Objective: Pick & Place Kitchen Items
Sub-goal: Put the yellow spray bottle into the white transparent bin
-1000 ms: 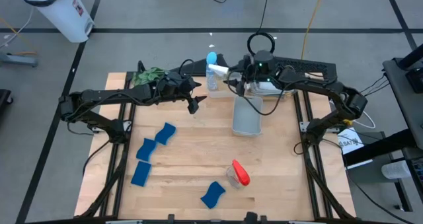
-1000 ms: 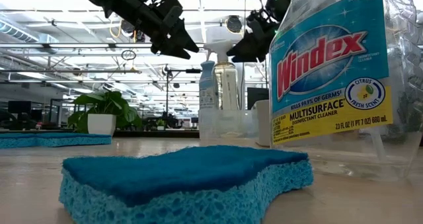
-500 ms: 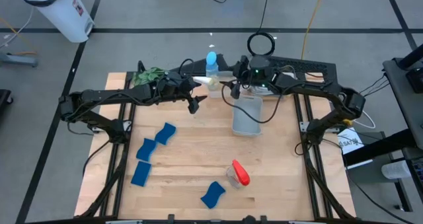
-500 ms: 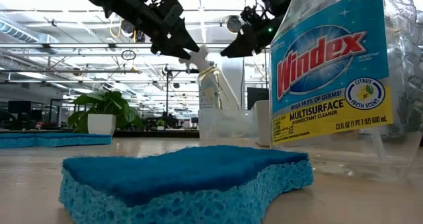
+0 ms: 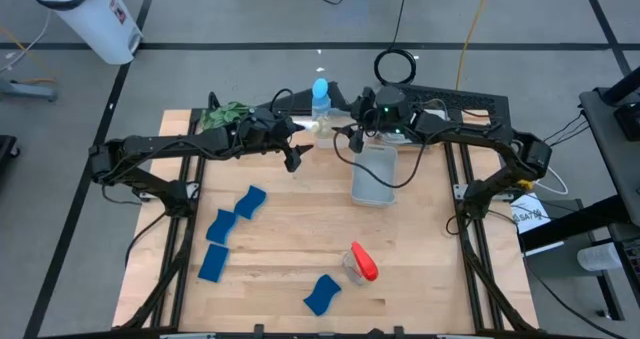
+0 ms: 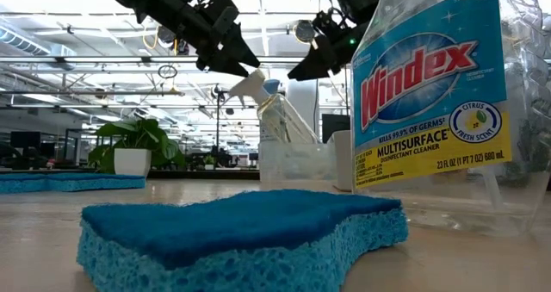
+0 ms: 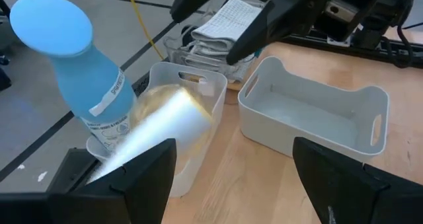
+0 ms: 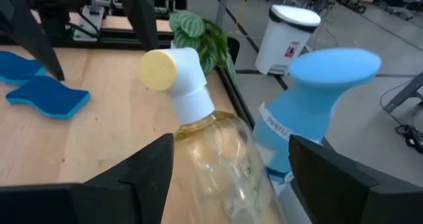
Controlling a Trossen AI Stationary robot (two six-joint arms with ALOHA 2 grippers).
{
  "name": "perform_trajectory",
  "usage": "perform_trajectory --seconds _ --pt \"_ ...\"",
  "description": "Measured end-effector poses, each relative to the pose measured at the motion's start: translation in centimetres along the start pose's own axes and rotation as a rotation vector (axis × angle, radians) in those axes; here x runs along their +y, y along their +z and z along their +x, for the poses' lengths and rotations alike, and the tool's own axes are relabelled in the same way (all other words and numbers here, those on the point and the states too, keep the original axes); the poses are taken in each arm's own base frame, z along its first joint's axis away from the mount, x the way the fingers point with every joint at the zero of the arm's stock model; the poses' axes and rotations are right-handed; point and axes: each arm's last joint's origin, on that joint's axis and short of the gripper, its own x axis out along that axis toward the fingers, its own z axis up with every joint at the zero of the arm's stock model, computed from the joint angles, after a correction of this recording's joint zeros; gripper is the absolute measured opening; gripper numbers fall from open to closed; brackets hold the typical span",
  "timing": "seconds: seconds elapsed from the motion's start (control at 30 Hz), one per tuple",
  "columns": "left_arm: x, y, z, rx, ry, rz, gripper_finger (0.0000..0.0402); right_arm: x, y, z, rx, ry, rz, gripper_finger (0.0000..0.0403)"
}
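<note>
Two grippers hang with jaws spread wide, holding nothing: the left gripper (image 5: 293, 151) and right gripper (image 5: 345, 132) flank a white-topped bottle (image 8: 198, 128) tilting free between them, beside the blue-topped bottle (image 7: 86, 72) in a clear bin (image 7: 198, 95).

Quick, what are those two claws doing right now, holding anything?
Left gripper: open, empty, above the table.
Right gripper: open, holding nothing, beside the tipping white-topped bottle.

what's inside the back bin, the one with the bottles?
The back bin holds an upright blue-topped bottle and a white-topped bottle leaning over. Its floor beneath them is covered.
</note>
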Motion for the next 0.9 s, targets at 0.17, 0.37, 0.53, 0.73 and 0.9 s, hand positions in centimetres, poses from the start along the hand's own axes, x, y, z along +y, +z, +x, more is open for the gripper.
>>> perform_trajectory --seconds 0.17,0.37,0.53,0.73,0.9 --pt "0.0 -0.3 0.0 0.035 0.005 0.029 0.0308 0.3 -0.1 0.0 0.020 0.011 0.001 0.0267" --pt "0.3 -1.6 -0.1 0.169 0.060 0.094 0.0308 0.3 -0.2 -0.1 0.039 0.017 0.015 0.0267" --pt "0.1 -2.5 0.0 0.254 0.054 0.183 0.0308 0.4 -0.5 -0.1 0.070 0.026 0.016 0.0267" --pt "1.1 -2.5 0.8 0.236 0.120 0.230 0.0308 0.5 -0.6 -0.1 0.073 0.030 0.011 0.0267" --pt "2.3 -3.4 2.6 0.267 0.152 0.262 0.0308 1.0 -0.4 -0.1 0.069 0.046 0.000 0.0267"
